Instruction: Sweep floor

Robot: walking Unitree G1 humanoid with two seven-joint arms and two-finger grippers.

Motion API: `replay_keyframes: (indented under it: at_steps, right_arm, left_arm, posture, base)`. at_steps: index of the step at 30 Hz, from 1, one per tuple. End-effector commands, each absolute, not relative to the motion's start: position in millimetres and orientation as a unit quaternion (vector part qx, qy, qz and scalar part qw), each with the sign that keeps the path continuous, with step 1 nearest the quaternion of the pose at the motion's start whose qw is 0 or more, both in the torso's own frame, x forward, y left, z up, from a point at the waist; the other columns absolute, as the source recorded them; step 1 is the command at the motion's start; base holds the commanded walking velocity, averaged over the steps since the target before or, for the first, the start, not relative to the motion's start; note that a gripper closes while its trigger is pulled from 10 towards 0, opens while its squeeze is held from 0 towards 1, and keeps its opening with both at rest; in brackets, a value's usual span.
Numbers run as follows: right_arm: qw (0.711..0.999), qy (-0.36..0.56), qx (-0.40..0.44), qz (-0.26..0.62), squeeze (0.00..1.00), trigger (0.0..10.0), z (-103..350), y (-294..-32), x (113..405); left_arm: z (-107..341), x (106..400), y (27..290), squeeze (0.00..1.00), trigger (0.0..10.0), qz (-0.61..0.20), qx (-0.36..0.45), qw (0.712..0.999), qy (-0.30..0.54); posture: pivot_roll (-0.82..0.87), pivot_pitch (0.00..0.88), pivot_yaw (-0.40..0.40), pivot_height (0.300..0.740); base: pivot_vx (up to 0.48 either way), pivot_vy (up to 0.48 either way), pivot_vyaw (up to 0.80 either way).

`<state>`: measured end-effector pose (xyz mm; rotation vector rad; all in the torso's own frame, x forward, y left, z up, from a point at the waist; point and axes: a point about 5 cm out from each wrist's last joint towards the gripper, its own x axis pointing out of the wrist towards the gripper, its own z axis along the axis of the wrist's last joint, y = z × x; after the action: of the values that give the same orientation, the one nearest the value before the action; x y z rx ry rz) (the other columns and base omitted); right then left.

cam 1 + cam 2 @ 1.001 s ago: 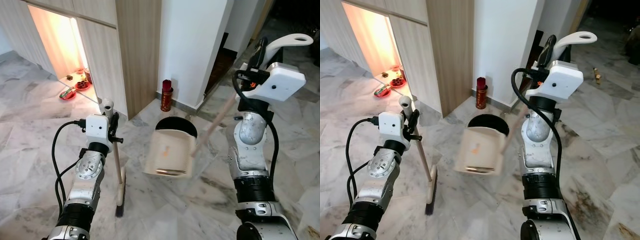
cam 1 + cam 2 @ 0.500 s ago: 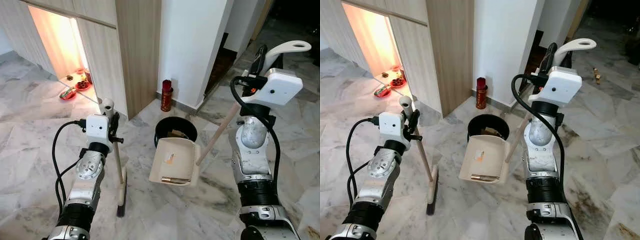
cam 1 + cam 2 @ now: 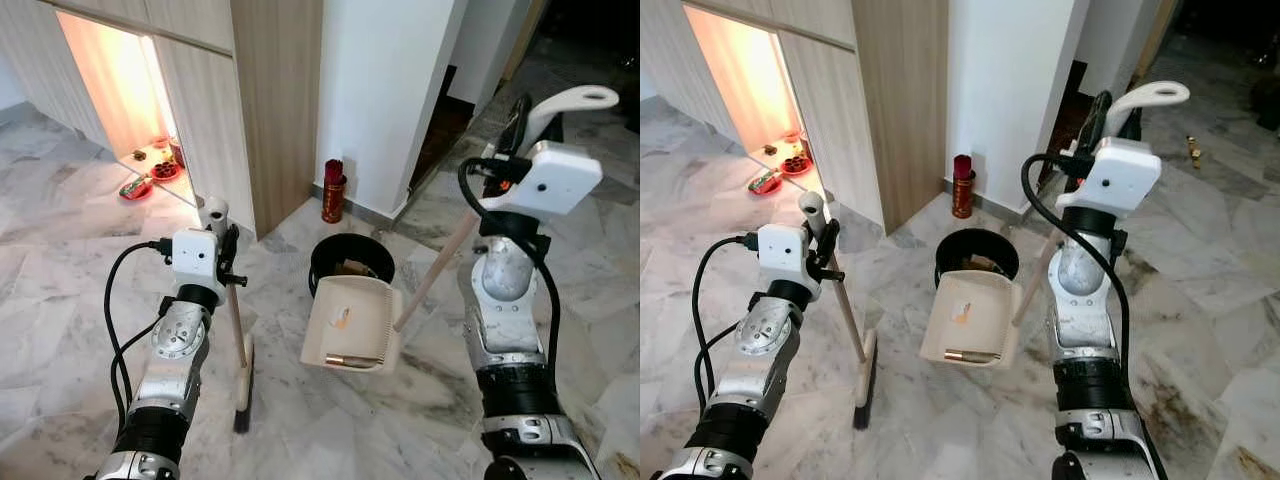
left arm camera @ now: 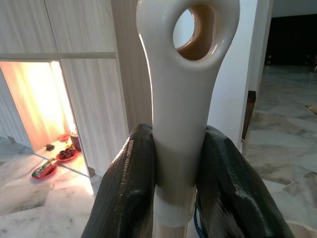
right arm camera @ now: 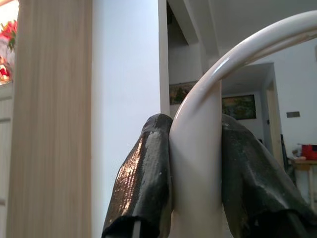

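A cream broom (image 3: 240, 350) stands upright on the marble floor with its dark bristles down. My left gripper (image 3: 228, 252) is shut on the top of the broom handle (image 4: 181, 114). A cream long-handled dustpan (image 3: 350, 326) hangs tilted just in front of a black round bin (image 3: 350, 262), with a small brown piece lying at its front lip. My right gripper (image 3: 522, 112) is shut on the dustpan's white looped handle (image 5: 208, 148), up high on the right.
A white wall corner (image 3: 385, 100) and wooden cabinet panels (image 3: 275, 100) rise behind the bin. A red cylinder (image 3: 332, 190) stands at the wall's foot. A lit alcove (image 3: 120, 90) with small red items lies far left. Marble floor spreads all around.
The dustpan swung down and right from a blurred raised tilt at the bin and now hangs steadier in front of it. The left arm and broom stayed put.
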<state>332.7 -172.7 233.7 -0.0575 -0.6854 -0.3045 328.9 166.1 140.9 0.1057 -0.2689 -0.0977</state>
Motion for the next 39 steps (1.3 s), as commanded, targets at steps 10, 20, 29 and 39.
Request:
replay_keyframes:
  at_steps: [10, 20, 29, 39]
  right_arm:
    - [0.933, -0.305, -0.105, -0.158, 0.0, 10.0, 209, -192, 325]
    - [0.956, -0.233, -0.093, -0.154, 0.0, 10.0, 163, -201, 319]
    - [0.965, -0.183, -0.106, -0.155, 0.0, 10.0, 132, -214, 315]
    - [0.973, -0.145, -0.098, -0.152, 0.0, 10.0, 111, -224, 313]
  left_arm:
    - [142, 325, 184, 0.0, 10.0, -0.029, 0.068, 0.987, -0.141]
    - [136, 325, 206, 0.0, 10.0, 0.005, 0.036, 0.992, -0.121]
    - [122, 322, 221, 0.0, 10.0, 0.028, 0.002, 0.996, -0.09]
    - [110, 320, 226, 0.0, 10.0, 0.032, -0.019, 0.997, -0.068]
  posture:
    - [0.14, 0.0, -0.02, 0.74]
    - [0.14, 0.0, -0.01, 0.74]
    - [0.13, 0.0, -0.01, 0.74]
    - [0.13, 0.0, -0.011, 0.74]
  base:
    - [0.0, 0.0, 0.0]
    - [0.0, 0.0, 0.0]
    - [0.0, 0.0, 0.0]
    - [0.0, 0.0, 0.0]
